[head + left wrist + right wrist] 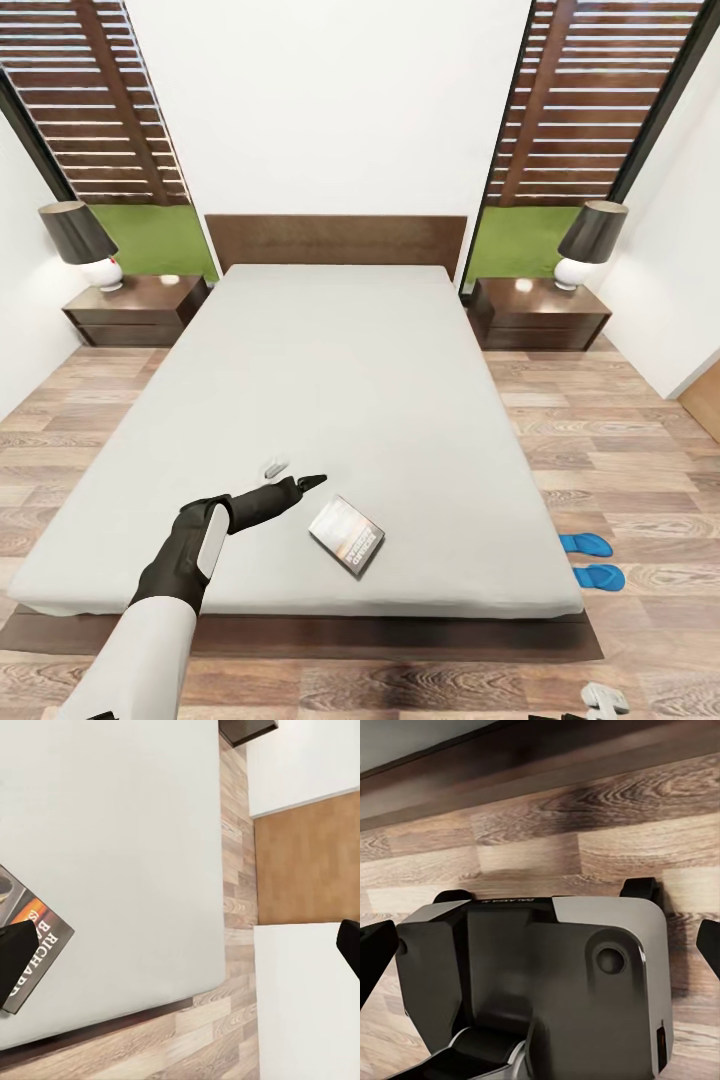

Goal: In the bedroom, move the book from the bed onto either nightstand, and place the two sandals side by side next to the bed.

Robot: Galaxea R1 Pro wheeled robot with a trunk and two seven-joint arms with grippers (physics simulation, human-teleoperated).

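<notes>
One book (347, 535) lies flat near the foot of the bed (340, 400), just beside the left gripper (295, 478), whose jaws stand wide apart over the mattress. Two sandals (592, 560) sit on the floor by the bed's right side — two nightstands (138, 308) flank the headboard, one lamp (85, 243) on each. The right gripper's (540, 945) jaws are spread over the planks.
</notes>
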